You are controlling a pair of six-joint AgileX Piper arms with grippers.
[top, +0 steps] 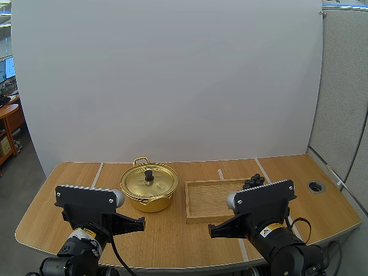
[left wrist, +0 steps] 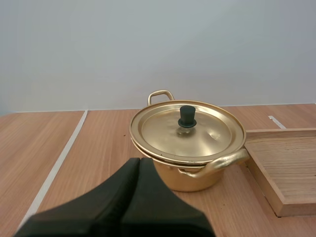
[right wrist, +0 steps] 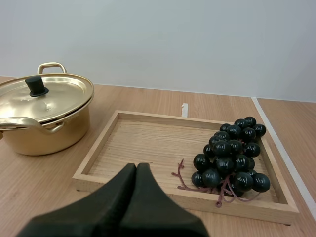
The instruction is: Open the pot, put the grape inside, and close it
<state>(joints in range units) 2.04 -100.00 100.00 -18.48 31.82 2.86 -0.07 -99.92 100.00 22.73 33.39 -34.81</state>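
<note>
Fingers on both arms are clenched on nothing. The left gripper (left wrist: 139,167) shows as one dark wedge, low over the near part of the table (top: 63,195) and aimed at the pot (left wrist: 190,178). The right gripper (right wrist: 137,170) is shut the same way and hangs just short of the near rim of the wooden tray (right wrist: 98,144). Neither touches anything.

The layout looks planned for a split of labour. The brass pot sits ahead of the left arm with its lid (left wrist: 148,129) seated squarely on the rim. The black knob (left wrist: 187,117) stands upright at the lid's centre, free on all sides, and I'd take that as the obvious place to pinch. One loop handle faces the arm and the other points away, so nothing blocks a reach from above.

The grapes (right wrist: 232,157) lie inside the tray along its right side, ahead of the right arm, with the stems trailing toward the tray's middle. Tray and pot stand just beside each other, which should keep the carry short.

By my reckoning nothing is started: the lid is on and the fruit is not yet picked up. The left fingers must part before they can take the knob.
</note>
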